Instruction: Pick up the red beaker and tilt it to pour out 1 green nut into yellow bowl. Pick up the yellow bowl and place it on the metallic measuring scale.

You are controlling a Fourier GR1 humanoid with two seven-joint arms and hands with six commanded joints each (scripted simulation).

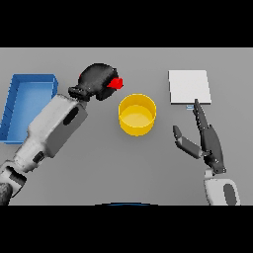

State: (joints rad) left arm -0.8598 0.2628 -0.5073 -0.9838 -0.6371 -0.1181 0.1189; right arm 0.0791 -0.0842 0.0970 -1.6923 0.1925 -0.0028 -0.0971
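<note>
Gripping the red beaker (116, 83) beside the yellow bowl (137, 114), left hand (97, 80); right hand (205, 138) straight-fingered, holding nothing.

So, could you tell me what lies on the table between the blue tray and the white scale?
In the head view, the left hand, closed round the red beaker, and the yellow bowl lie between the blue tray and the scale.

You've got the round yellow plastic bowl (137, 114) at centre, the flat square metallic measuring scale (189, 87) right and slightly behind it, the rectangular blue plastic tray (20, 106) far left, the red beaker (116, 83) just behind-left of the bowl.
</note>
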